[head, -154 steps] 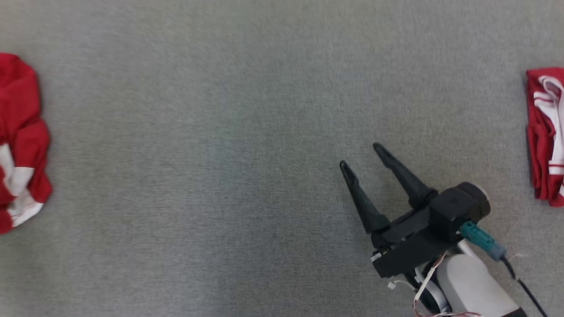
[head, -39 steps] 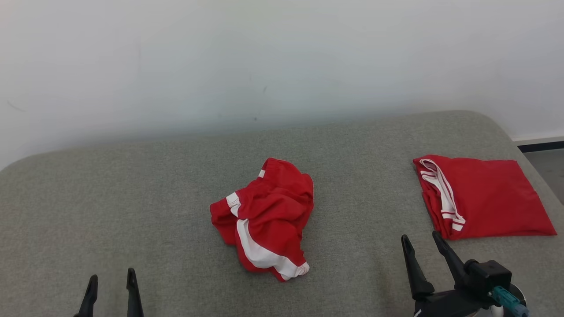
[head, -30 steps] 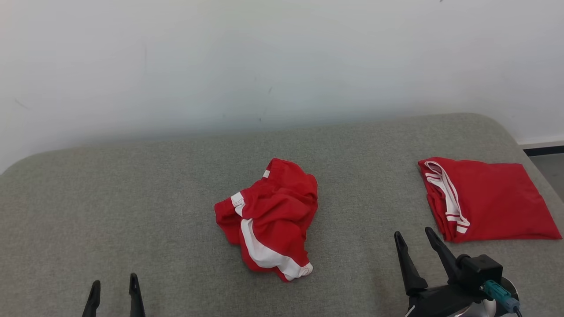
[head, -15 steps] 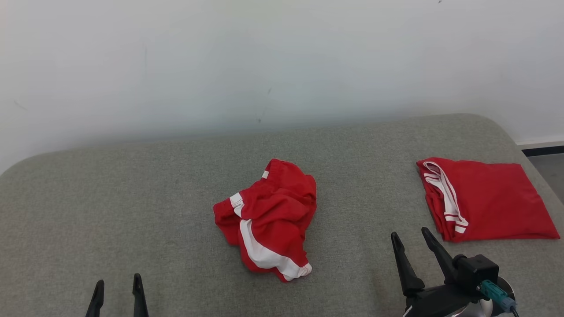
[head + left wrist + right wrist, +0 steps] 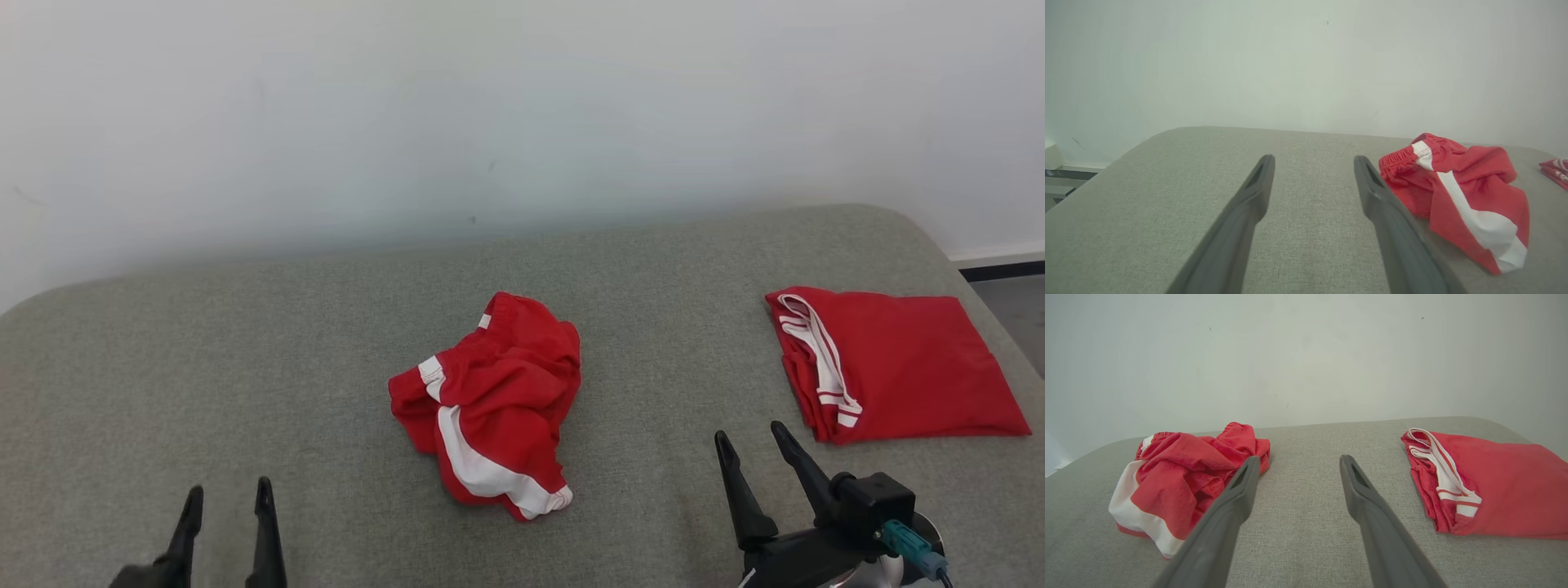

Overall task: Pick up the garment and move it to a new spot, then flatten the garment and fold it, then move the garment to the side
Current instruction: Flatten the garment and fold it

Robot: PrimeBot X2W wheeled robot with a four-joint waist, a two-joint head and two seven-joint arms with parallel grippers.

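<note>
A crumpled red garment (image 5: 494, 400) with white stripes lies in a heap at the middle of the grey padded surface (image 5: 245, 359). My left gripper (image 5: 229, 498) stands open at the lower left, well short of the heap and empty. In the left wrist view the garment (image 5: 1457, 196) lies to the right of the open left gripper (image 5: 1312, 163). My right gripper (image 5: 747, 437) is open at the lower right, between the heap and a folded red garment. In the right wrist view the crumpled garment (image 5: 1184, 473) sits left of the open right gripper (image 5: 1298, 461).
A folded red garment (image 5: 890, 363) with white trim lies flat at the right end of the surface, also seen as the folded garment (image 5: 1490, 482) in the right wrist view. A white wall (image 5: 490, 106) rises behind. The surface's rounded right edge drops to the floor (image 5: 1012, 302).
Five seconds ago the head looked straight down; it now looks forward across the surface. Over the last second my left gripper has edged a little further forward, staying open. The garments have not moved.
</note>
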